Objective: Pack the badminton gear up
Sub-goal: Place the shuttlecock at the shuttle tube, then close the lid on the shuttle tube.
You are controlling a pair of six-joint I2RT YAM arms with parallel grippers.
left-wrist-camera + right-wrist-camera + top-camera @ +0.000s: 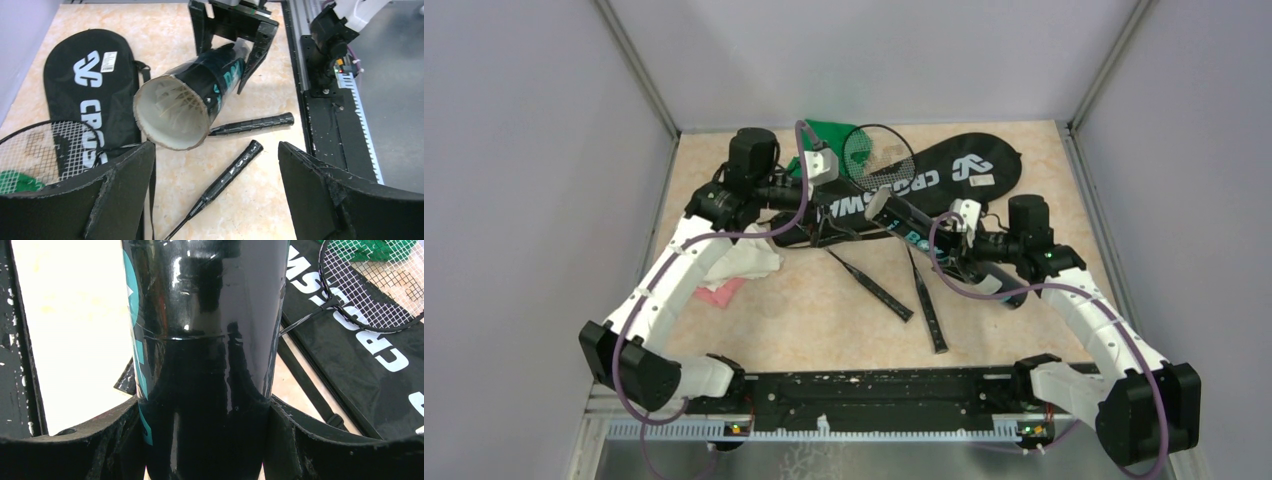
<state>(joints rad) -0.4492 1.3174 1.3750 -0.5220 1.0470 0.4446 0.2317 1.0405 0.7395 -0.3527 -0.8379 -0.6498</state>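
My right gripper [944, 243] is shut on the long black tube with teal lettering [914, 228], and the tube fills the right wrist view [205, 340]. The tube is tilted, with its open end [172, 112] facing my left gripper. White shuttlecocks [177, 100] sit inside it. My left gripper [849, 190] is open and empty just in front of that opening, its midpoint [215, 147] above the table. Two black racket handles [252, 124] [227, 177] lie on the table. One racket head [879, 155] rests on the black CROSSWAY bag [954, 172].
A green cloth [829, 135] lies at the back beside the racket head. White [746, 258] and pink [721, 290] cloths lie under my left arm. The black base rail [874, 395] runs along the near edge. Grey walls enclose the table.
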